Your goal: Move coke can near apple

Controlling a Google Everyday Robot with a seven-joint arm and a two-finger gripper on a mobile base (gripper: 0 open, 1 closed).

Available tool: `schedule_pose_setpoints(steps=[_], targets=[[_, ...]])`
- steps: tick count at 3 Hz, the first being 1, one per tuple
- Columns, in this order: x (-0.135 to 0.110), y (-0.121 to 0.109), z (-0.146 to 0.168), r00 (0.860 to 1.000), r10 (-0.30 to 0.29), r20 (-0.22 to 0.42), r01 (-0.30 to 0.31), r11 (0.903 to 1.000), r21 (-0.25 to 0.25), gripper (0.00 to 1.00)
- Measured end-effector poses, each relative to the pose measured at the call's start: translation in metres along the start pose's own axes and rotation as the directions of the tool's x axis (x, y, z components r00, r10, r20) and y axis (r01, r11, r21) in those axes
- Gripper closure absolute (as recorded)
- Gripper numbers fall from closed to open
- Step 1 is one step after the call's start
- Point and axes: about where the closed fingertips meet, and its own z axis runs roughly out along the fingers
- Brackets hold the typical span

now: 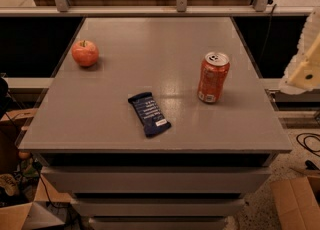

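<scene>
1. Hovering beyond the right edge of the table (150, 34), my gripper (305, 70) is clear of everything on it; whether it is spread or closed I cannot tell.
2. The coke can (213, 77) stands upright on the table's right side. The apple (85, 53) sits far across at the back left, and a dark-blue snack bar (149, 114) lies flat between them, nearer the front.
3. I judge the can light, thin-walled and smooth, so it may dent under a hard squeeze, slip, or tip if nudged.
4. The best hold looks to be around the mid-body, below the silver rim, with gentle pressure.
</scene>
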Motion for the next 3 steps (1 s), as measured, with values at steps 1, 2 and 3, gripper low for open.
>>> schedule_pose_setpoints(steps=[1,2,3], targets=[[0.000,0.000,0.000,1.000,0.000,0.000,0.000,1.0000,0.000,0.00],[-0.001,0.001,-0.003,0.999,0.021,0.030,-0.021,0.9998,-0.003,0.00],[0.001,0.004,0.007,0.996,0.056,0.067,-0.055,0.9982,-0.025,0.00]])
